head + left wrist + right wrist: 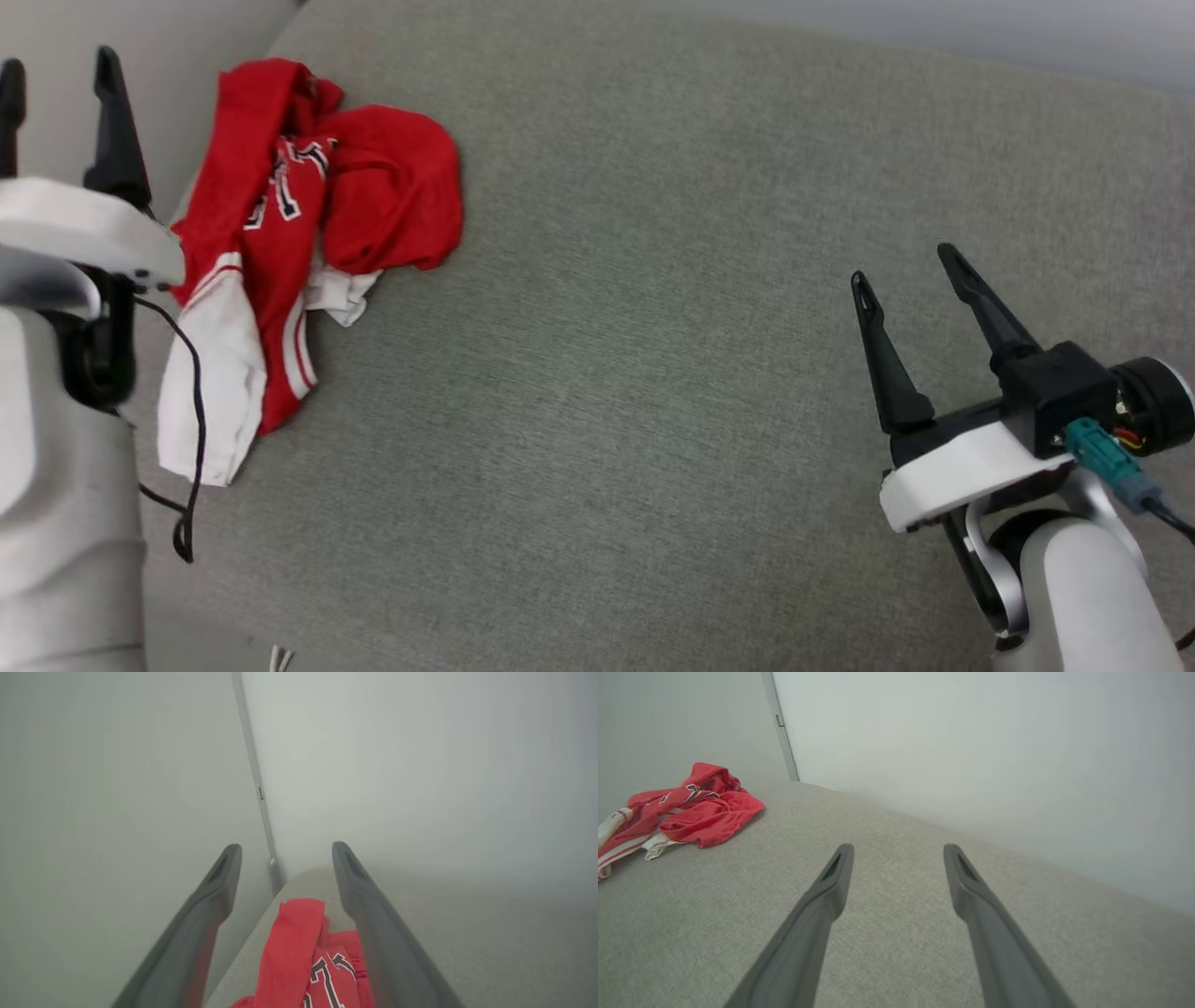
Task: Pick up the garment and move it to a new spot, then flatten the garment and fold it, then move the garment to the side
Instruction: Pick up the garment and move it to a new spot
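Garment, heaped upper left on grey upholstery. Likely soft, light, limp; best pinched at a raised red fold. Left gripper beside it, right gripper lower right, both spread, empty.

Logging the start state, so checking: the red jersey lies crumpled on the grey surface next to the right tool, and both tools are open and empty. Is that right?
Not quite: the jersey lies next to the left tool, not the right tool, which hangs over bare grey surface well away, as the head view shows. The rest holds.
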`<state>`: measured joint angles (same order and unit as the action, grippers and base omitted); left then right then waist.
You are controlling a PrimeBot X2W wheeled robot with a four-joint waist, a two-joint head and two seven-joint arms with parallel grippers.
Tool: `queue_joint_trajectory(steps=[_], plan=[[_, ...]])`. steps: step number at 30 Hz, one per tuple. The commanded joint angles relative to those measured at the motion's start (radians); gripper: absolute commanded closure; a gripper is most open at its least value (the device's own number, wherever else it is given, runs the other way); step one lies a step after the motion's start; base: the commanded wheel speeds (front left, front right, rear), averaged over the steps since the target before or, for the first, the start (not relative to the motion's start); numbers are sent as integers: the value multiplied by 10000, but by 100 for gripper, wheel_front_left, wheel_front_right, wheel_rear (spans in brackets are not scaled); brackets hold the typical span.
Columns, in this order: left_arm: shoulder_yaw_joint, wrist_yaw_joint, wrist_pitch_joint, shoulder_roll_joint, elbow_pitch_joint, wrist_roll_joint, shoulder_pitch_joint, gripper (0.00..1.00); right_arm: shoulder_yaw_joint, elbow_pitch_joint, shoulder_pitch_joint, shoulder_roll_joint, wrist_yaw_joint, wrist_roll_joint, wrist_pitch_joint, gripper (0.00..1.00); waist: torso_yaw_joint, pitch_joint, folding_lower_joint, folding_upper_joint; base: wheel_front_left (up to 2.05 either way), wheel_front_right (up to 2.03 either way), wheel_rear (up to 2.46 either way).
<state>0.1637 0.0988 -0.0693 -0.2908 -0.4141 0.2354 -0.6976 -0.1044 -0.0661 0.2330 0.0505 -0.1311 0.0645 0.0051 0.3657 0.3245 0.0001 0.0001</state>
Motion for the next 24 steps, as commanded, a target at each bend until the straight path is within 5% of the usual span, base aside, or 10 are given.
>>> queue_joint_trajectory(steps=[1, 7, 16, 20, 24], plan=[[0, 74, 200, -158, -174, 74, -277, 0, 23, -87, 205, 11, 7, 66, -19, 0, -647, 914, -1, -1, 0, 0, 0], [-435, 294, 2536, -1535, -1770, 1103, -1508, 0, 58, -198, 619, 4, 7, 177, -150, 0, -1234, 1975, -1, -1, 0, 0, 0], [-2565, 307, 5741, -3389, -2556, 4103, -1258, 0, -47, 2, 1064, -2, 5, 99, -426, 0, -1606, 2774, -1, -1, 0, 0, 0], [-3066, 310, 6816, -3661, -2927, 5312, -911, 0, -167, 168, 1256, -2, 5, 76, -496, 0, -1659, 2911, -1, -1, 0, 0, 0], [-3248, 311, 7429, -3332, -3555, 6221, -761, 0, -261, 311, 1402, -1, 7, 61, -538, 0, -1713, 2949, -1, -1, 0, 0, 0]])
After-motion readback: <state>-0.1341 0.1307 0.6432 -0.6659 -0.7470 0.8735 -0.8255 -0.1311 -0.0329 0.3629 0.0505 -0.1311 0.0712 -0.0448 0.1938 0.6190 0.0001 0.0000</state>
